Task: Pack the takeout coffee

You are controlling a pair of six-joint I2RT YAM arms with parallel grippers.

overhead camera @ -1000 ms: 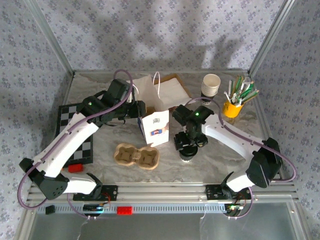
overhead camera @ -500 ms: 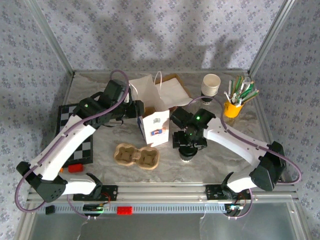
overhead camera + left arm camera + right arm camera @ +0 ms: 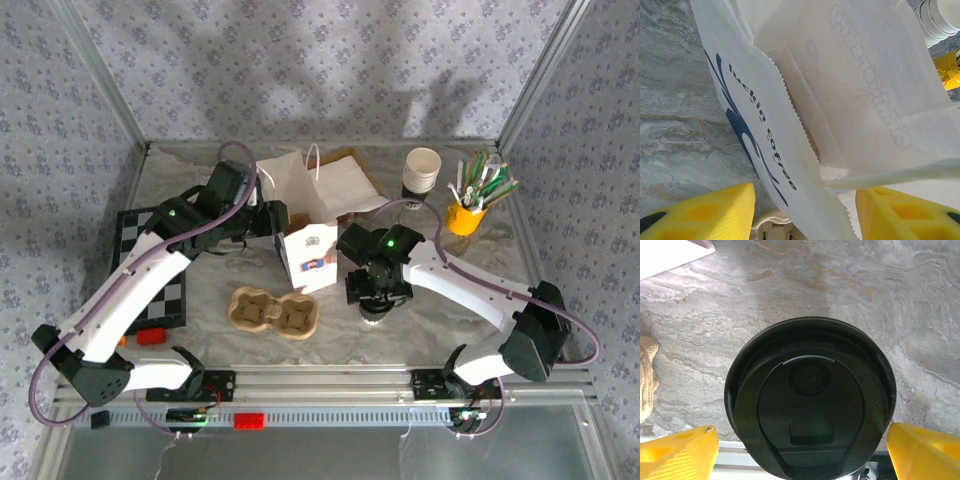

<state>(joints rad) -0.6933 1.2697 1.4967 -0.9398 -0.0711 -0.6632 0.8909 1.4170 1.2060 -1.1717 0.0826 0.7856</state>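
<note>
Right hand (image 3: 802,444) hangs straight over the takeout coffee (image 3: 810,395). Its yellow fingers (image 3: 680,452) are spread wide, one on each side of the round black lid, and are not closed on it. The cup stands upright on the marbled desk (image 3: 850,285), a little right of the middle and toward the near edge. It is just beside a white paper bag (image 3: 310,255) printed in blue.

Left hand (image 3: 802,200) is at that bag from the other side. Its fingers are also apart, and the bag's serrated top edge runs between them without being pinched.

A moulded cardboard cup carrier (image 3: 275,312) lies flat in front of the bag, nearer the near edge. A checkerboard (image 3: 150,265) lies along the left edge. A stack of lidless cups (image 3: 422,168) and a yellow pot of sticks (image 3: 466,215) stand toward the far right corner.
</note>
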